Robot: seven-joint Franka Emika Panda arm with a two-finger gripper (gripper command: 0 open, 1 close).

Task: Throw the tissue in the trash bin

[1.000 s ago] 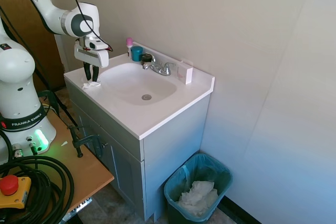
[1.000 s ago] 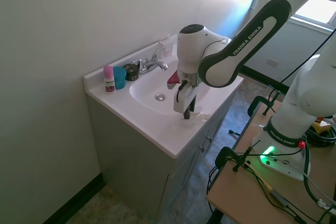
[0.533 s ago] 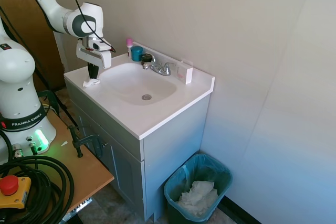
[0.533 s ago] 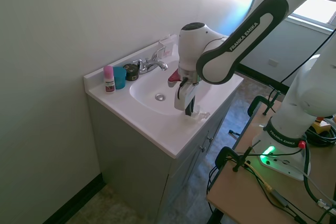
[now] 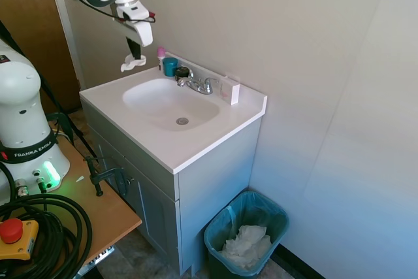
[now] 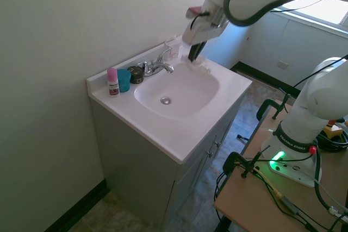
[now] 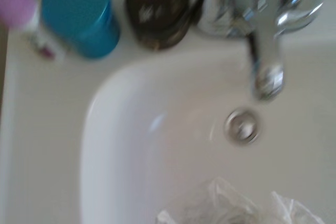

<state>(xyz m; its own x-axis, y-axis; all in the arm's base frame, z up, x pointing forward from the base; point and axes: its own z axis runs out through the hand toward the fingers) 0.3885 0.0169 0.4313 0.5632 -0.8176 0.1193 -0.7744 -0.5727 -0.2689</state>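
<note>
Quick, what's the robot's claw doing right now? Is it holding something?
Gripper: shut on the tissue, lifted above the sink.

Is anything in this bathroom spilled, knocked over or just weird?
Nothing is spilled or toppled. The one odd sight is a tissue dangling from the claw in mid-air above the sink.

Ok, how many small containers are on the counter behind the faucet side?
3: pink-capped bottle at the back corner, teal cup beside it, dark jar next to the faucet.
</note>
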